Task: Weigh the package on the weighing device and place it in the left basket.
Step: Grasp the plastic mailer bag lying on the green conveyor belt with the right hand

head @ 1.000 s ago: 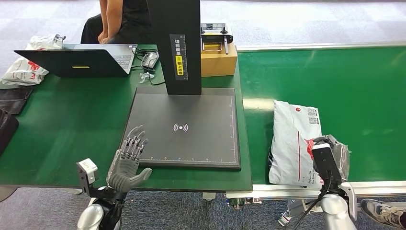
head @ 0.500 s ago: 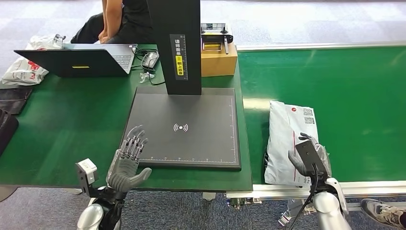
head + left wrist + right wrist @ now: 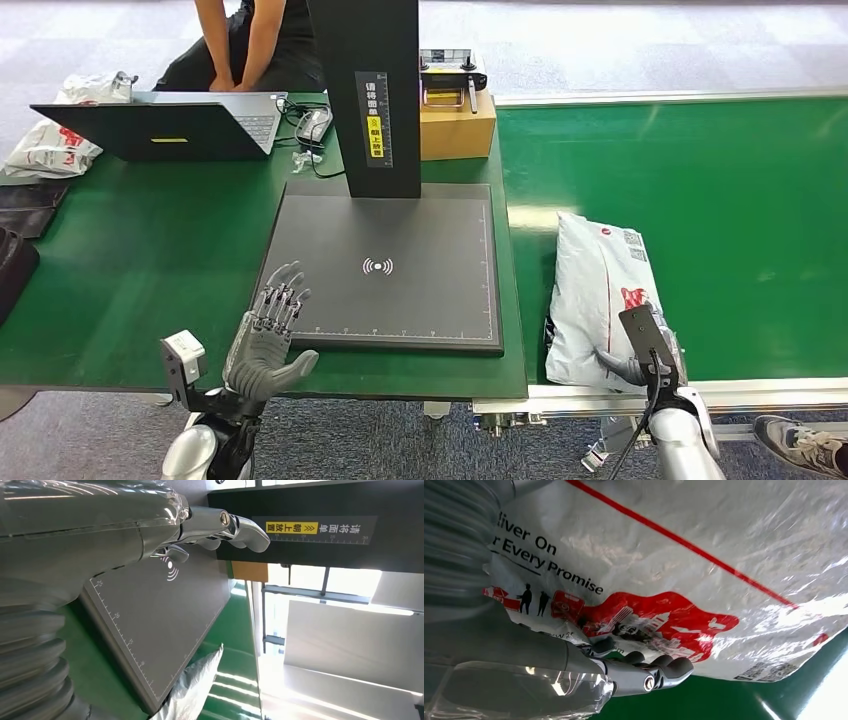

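Green belt (image 3: 720, 180) carries the package (image 3: 595, 290) beside the scale (image 3: 390, 265).

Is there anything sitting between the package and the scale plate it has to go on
Nothing visible does. The package lies on the conveyor just right of the scale plate, whose surface is bare; the left hand sits at its near left corner.

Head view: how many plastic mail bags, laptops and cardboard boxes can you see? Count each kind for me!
Plastic mail bags: 2, the package on the belt by the right hand, and one more at the far left of the table.
Laptops: 1.
Cardboard boxes: 1.
Total: 4.
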Motion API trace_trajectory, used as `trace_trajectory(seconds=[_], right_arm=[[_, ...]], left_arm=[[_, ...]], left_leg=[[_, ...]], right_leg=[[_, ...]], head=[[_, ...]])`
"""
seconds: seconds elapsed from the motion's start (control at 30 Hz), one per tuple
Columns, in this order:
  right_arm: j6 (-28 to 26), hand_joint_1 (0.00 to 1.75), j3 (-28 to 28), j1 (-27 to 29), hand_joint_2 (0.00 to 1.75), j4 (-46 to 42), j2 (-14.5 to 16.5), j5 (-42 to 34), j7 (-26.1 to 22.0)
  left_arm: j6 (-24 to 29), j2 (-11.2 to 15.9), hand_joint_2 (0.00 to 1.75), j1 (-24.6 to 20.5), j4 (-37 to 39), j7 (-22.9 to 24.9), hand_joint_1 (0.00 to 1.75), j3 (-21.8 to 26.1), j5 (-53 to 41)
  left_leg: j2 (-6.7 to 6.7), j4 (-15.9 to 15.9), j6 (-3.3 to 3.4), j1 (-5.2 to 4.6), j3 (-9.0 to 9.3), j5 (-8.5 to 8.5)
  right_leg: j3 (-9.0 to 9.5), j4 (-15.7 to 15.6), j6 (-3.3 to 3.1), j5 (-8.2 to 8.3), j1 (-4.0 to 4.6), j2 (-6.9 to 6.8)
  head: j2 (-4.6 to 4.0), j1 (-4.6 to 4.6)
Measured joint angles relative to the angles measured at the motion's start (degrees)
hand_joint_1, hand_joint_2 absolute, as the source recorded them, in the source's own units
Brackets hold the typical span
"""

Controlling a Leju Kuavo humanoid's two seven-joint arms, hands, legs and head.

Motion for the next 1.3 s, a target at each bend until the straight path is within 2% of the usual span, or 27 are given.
trace_trajectory(seconds=[0.17, 0.4, 0.53, 0.83, 1.3], right_arm=[[1.0, 0.0, -1.6, -2.6, 1.75, 5.4, -0.7, -0.3, 0.7], [11.9, 0.0, -3.4, -7.5, 1.75, 13.6, -2.8, -4.2, 1.4], [15.8, 1.71, -3.9, -10.3, 1.75, 18.5, -4.4, -6.2, 0.6], [18.1, 1.75, -3.9, -13.4, 1.75, 24.3, -6.4, -8.0, -1.5], [16.2, 1.75, -2.4, -12.6, 1.75, 22.8, -6.3, -8.3, -2.5]], left_arm=[[-0.1, 0.0, 1.75, -0.1, 0.0, 0.4, 0.0, 0.0, 0.0], [-0.7, 0.0, 1.75, -1.6, 0.8, 0.8, 0.0, -0.2, 0.1], [-0.5, 0.0, 1.75, -1.6, 1.1, 0.4, 0.0, -0.2, 0.4], [0.1, 0.2, 1.75, -1.0, 1.2, 0.1, 0.0, -0.2, 0.8], [0.4, 0.3, 1.75, -0.4, 1.2, 0.1, 0.0, -0.1, 1.0]], left_leg=[[0.0, 0.0, 0.0, 0.0, 0.01, 0.0], [0.13, 0.0, 0.08, 0.01, 0.34, -0.07], [0.22, 0.0, 0.17, 0.06, 0.63, -0.14], [0.21, 0.1, 0.45, 0.04, 0.72, 0.02], [0.13, 0.0, 0.47, 0.08, 0.66, -0.03]], right_leg=[[0.01, 0.0, 0.01, 0.01, 0.0, 0.01], [0.35, -0.1, 0.03, 0.0, 0.02, 0.11], [0.7, -0.2, 0.13, -0.01, 0.07, 0.19], [1.02, -0.5, 0.58, 0.31, 0.17, 0.19], [0.98, -0.5, 0.54, 0.23, 0.1, 0.11]], head=[[0.0, -0.01], [0.0, -0.02], [0.0, 0.0], [0.0, 0.02], [0.0, 0.01]])
